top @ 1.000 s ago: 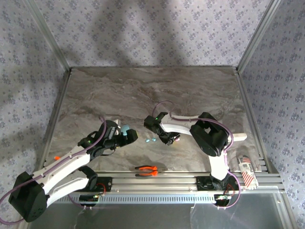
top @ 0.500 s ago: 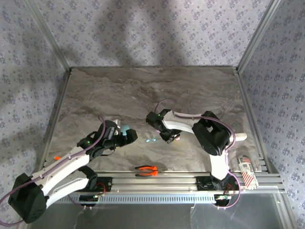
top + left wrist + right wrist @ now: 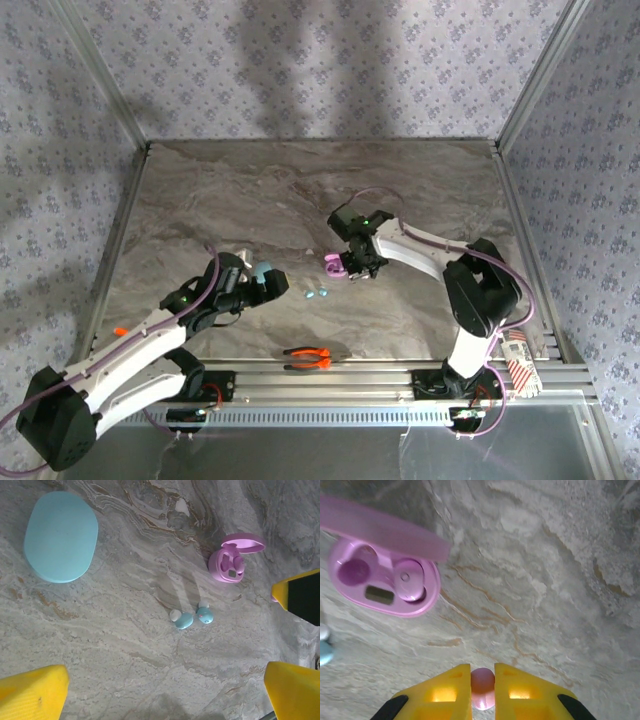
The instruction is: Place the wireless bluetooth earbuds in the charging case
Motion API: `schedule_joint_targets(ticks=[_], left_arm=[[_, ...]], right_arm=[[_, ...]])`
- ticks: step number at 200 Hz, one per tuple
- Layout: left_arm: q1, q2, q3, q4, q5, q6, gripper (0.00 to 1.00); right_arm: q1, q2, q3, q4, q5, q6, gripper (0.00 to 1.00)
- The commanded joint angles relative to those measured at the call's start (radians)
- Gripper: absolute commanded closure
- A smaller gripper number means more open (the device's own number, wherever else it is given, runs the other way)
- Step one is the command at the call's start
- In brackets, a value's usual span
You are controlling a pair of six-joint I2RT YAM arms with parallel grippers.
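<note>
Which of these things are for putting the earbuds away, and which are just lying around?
For the job: open pink oval plastic charging case; closed teal oval plastic case; two tiny teal earbuds; tiny pink earbud pinched in the right pincer.
Just lying about: orange-handled pliers; striped packet.

There are 2 oval charging cases: 1 pink case (image 3: pixel 380 607) with its lid open, and 1 teal case (image 3: pixel 61 536), closed, well to the left of the pink case. Earbuds number 4. 2 teal earbuds (image 3: pixel 183 621) lie side by side on the near side of the pink case. 1 seated earbud (image 3: pixel 410 582) looks lodged in the pink case's right socket. 1 pinched earbud (image 3: pixel 482 689) sits just beside that case, between the fingers of the right gripper (image 3: pixel 482 669). 1 pair of orange-handled pliers (image 3: pixel 308 356) lies farther out on the pink case's near side.
</note>
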State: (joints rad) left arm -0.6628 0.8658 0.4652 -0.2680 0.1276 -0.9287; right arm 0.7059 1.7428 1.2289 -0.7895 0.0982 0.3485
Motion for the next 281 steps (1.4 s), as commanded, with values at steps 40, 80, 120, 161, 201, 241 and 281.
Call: schedule_joint_targets(ticks=[40,80,120,161,201,241,281], left_arm=[[0.001,0.098,0.012,0.154,0.017,0.030,0.00],[-0.006,0.220,0.052,0.231,0.038,0.048,0.00],[-0.011,0.290,0.089,0.268,0.045,0.062,0.00],[-0.015,0.320,0.092,0.291,0.051,0.060,0.00],[-0.015,0.327,0.092,0.298,0.055,0.057,0.00],[-0.017,0.325,0.095,0.292,0.056,0.059,0.00],[-0.016,0.323,0.092,0.286,0.056,0.062,0.00]], right_arm=[[-0.037,-0.039,-0.065,0.206,-0.176,0.057,0.86],[-0.047,-0.052,-0.118,0.330,-0.219,0.132,0.86],[-0.051,-0.075,-0.153,0.412,-0.226,0.184,0.86],[-0.047,-0.088,-0.161,0.453,-0.232,0.218,0.86],[-0.039,-0.101,-0.203,0.534,-0.220,0.263,0.86],[-0.021,-0.105,-0.247,0.614,-0.205,0.305,0.86],[-0.006,-0.097,-0.253,0.656,-0.200,0.314,0.86]])
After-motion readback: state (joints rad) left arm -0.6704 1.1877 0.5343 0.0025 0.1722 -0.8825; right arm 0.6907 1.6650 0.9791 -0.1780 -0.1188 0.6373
